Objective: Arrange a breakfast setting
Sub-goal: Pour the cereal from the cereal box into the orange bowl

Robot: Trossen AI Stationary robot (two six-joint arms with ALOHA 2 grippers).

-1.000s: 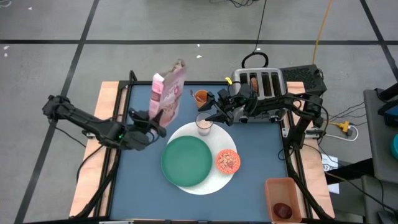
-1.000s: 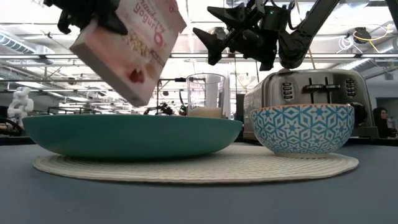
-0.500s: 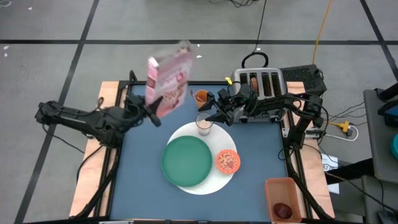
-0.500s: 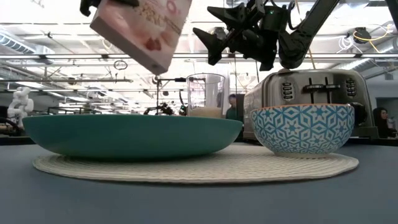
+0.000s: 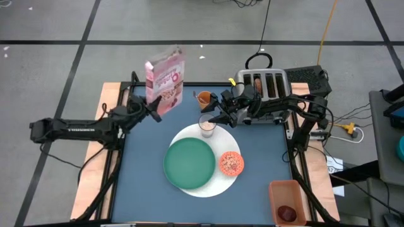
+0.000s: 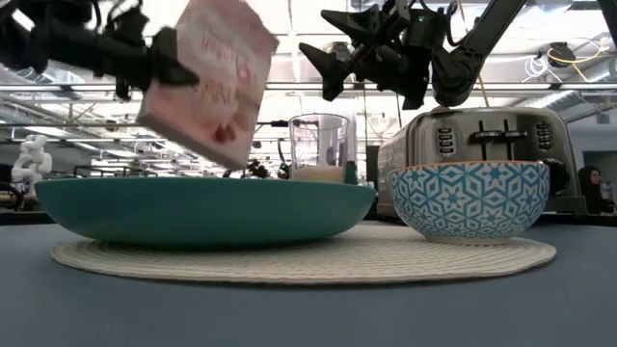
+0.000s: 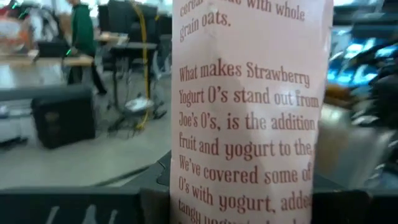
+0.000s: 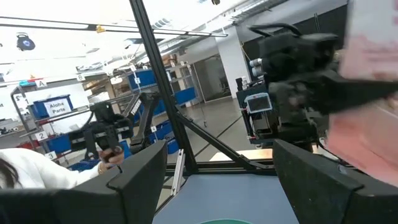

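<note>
The left gripper (image 5: 151, 108) is clamped on the lower end of the pink cereal box (image 5: 165, 80) and carries it in the air, up-table and to the left of the green plate (image 5: 189, 162), near the worktop's (image 5: 142, 183) far left corner. The low view shows the box tilted, well clear of the plate's rim, which suggests a carry rather than a pour; it probably heads for a standing spot beside the setting.

The plate sits on the white round mat (image 5: 211, 188), its centrepiece. The small blue-and-white patterned bowl (image 5: 231, 163) rests on the mat just right of the plate, with what looks like cereal already in it. The milk glass (image 5: 207, 125) stands at the mat's far edge, just beyond the plate, and the orange cup (image 5: 203, 98) farther back still.

The right gripper (image 5: 213, 111) hangs above the glass with its fingers spread and nothing between them, likely waiting its turn. Behind it, right of the plate, stands the silver toaster (image 5: 266, 85). The dark red fruit (image 5: 288, 213) lies in the orange bin (image 5: 288, 188) at the near right corner, not yet brought to the plate.
</note>
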